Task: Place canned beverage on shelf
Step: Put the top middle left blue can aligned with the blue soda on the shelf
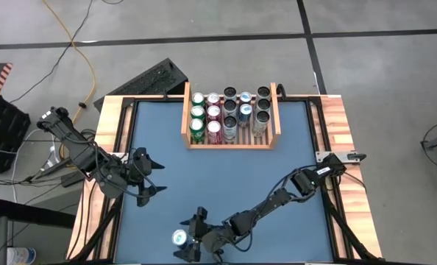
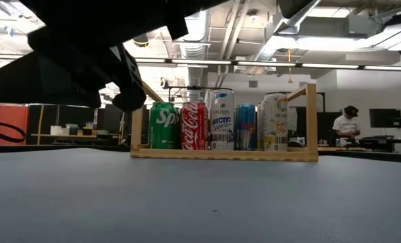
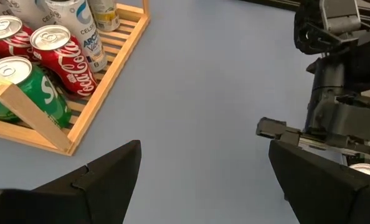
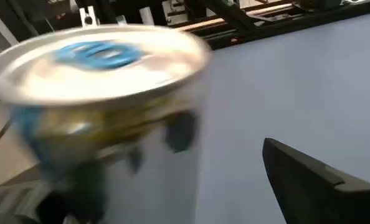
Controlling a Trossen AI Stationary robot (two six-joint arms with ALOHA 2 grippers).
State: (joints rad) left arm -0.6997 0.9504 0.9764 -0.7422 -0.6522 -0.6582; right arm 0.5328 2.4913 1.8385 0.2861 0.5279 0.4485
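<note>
A blue-topped table with a light-wood striped border (image 1: 107, 121) fills the middle of the high view. At its upper centre sits the shelf (image 1: 231, 143), a light-wood rectangular tray with a slatted base and low side walls, packed with rows of upright cans; in the low view its front row reads green, red, white, blue and white from left to right. The dark left arm reaches in from the left edge of the frame, and its left gripper (image 1: 151, 177) hovers over bare table at centre left with its fingers spread wide and nothing between them. The dark right arm stretches from the right border down toward the lower centre, where the right gripper (image 1: 191, 237) stands with its fingers wide apart around a silver-topped can with a blue tab (image 1: 179, 238), which stands upright on the table near the bottom edge, well apart from the shelf. Whether the fingers actually press the can cannot be told.
</note>
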